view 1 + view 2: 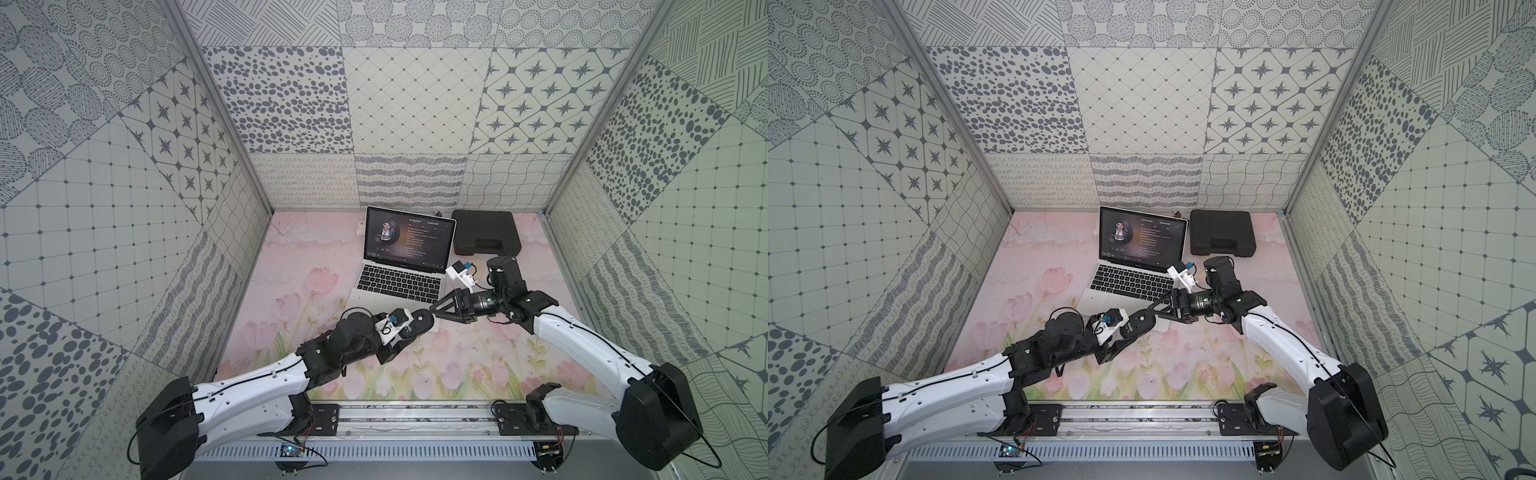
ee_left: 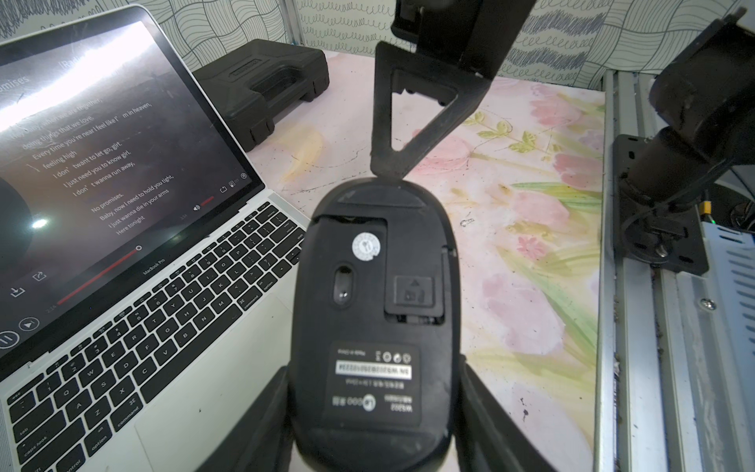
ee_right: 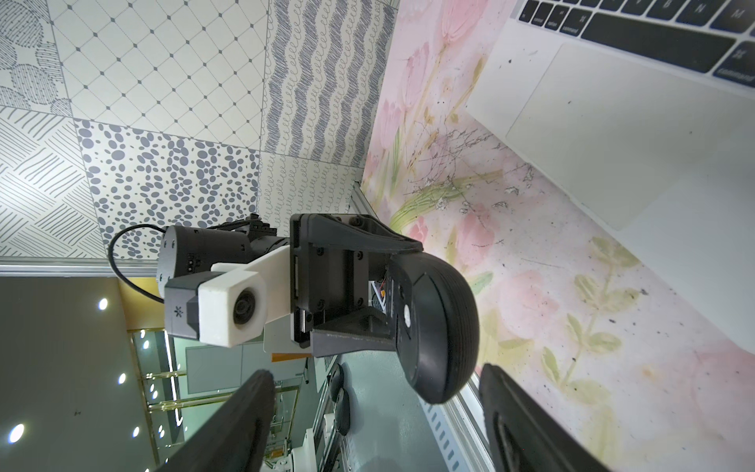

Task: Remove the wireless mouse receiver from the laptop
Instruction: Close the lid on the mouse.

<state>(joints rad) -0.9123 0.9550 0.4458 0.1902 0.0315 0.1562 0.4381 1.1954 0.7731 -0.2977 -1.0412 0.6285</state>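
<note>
Pink tulip-print mat (image 1: 291, 299) is covering the table between patterned walls. Toward the back, the laptop (image 1: 399, 282) is sitting open: slim silver body, black keys, and a dark screen showing a round portrait and lines of text. Its long side is running across the table, slightly askew. The screen is facing the arms and the trackpad is lying nearest them. A black case (image 1: 486, 237) is lying flat just beside it on the right.

The left gripper (image 1: 409, 328) is clamping a black mouse (image 1: 420, 322) by its sides near the laptop's front right corner. The mouse's long axis is pointing toward the right gripper (image 1: 434, 311), whose jaws are standing wide apart and holding nothing. In the left wrist view, one of its fingers (image 2: 381, 122) is touching the mouse's far end.

The left wrist view and both top views are showing the underside of the mouse (image 2: 376, 327), with a round white sticker (image 2: 365, 246) and a printed label (image 2: 374, 370). The right wrist view is showing the mouse (image 3: 441, 318) edge-on.

The wireless mouse receiver is too small to pick out in any view. In both top views the right arm's wrist camera (image 1: 459, 276) is partly hiding the laptop's right edge.
</note>
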